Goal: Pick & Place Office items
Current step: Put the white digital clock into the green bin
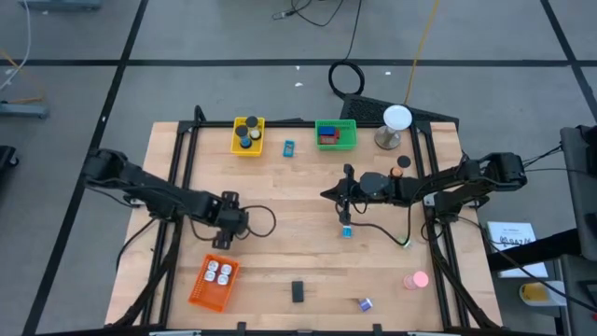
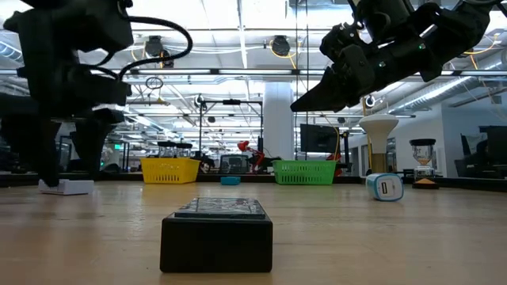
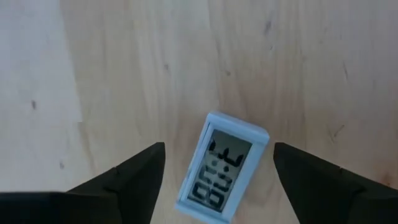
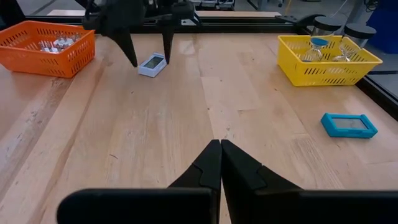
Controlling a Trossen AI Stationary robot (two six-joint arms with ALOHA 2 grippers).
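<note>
A small white display piece [image 3: 221, 169] lies flat on the wooden table [image 1: 280, 205], its screen up, left of centre. My left gripper [image 3: 219, 149] points down over it, open, one finger on either side and neither touching; the right wrist view shows it too, left gripper [image 4: 150, 59] above the white piece [image 4: 152, 64]. My right gripper [image 4: 219, 149] hangs shut over the table's middle [image 1: 326, 194], holding nothing. Other office items lie loose: a blue piece [image 1: 288, 147], a cyan piece [image 1: 347, 231], a black block [image 1: 298, 291], a purple clip [image 1: 364, 303] and a pink round piece [image 1: 417, 279].
A yellow basket [image 1: 248, 135] and a green basket [image 1: 336, 133] stand at the far edge, and an orange basket [image 1: 215, 283] with white bits at the near left. A white funnel on a grey stand [image 1: 396, 121] is at the far right. A cable [image 1: 382, 231] trails under my right arm.
</note>
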